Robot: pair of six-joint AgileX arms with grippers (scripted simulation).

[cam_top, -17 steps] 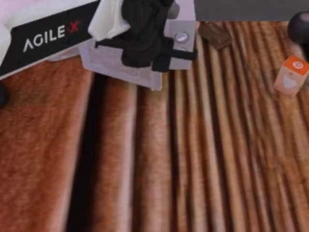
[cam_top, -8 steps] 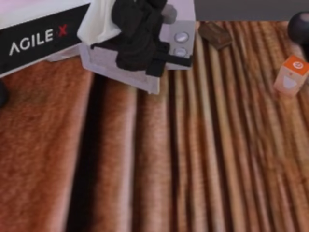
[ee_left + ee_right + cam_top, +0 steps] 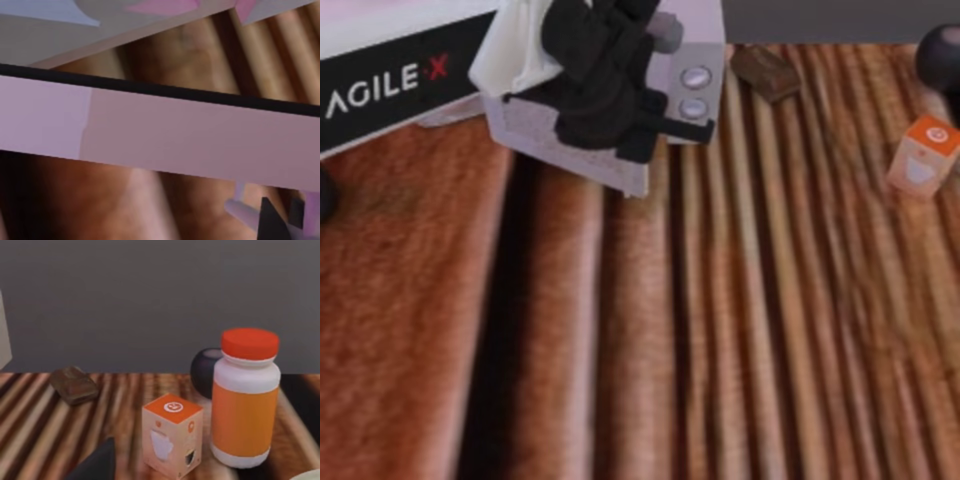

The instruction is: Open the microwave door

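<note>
The light-grey microwave (image 3: 705,50) stands at the table's back edge, its two silver knobs (image 3: 696,77) facing forward. Its door (image 3: 535,132), with a speckled window, is swung partly out, hinged on the left. My left gripper (image 3: 658,135) is at the door's free edge, shut on the lilac door handle (image 3: 242,210). A black finger (image 3: 272,225) shows beside that handle in the left wrist view, where the door (image 3: 175,135) crosses as a wide pale band. My right arm is parked outside the top view, and only a dark tip of its gripper (image 3: 100,465) shows.
A brown block (image 3: 765,72) lies right of the microwave. At the back right are an orange-and-white box (image 3: 925,155) and a dark ball (image 3: 940,55). The right wrist view adds an orange bottle (image 3: 246,400). The striped wooden table (image 3: 770,330) extends forward.
My left arm has drawn back to the left with the handle. The door's free edge has swung a little farther out from the microwave front, and my gripper has uncovered the second knob.
</note>
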